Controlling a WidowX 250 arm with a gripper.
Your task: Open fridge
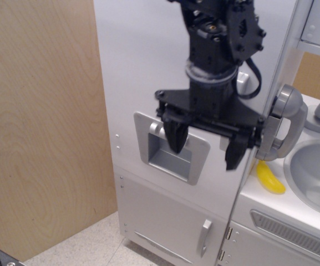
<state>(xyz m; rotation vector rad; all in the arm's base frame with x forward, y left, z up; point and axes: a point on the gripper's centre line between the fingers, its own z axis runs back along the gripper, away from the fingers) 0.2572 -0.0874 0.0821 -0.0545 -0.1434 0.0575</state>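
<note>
Fridge [148,66] door shut, claw [205,149] spread wide, holding nothing

View count: one picture only, nothing shared with another view.
Where it looks from: out in front of the fridge [148,72], a bit higher up, looking down and across at its door.
How near: close; the gripper [204,145] fills the middle.
Edges: wood wall [37,122] on the left, sink [315,172] on the right, floor [87,246] at the bottom.

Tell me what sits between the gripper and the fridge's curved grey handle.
Nothing: in the single view, the open gripper hangs just left of the handle, no object between.
</note>
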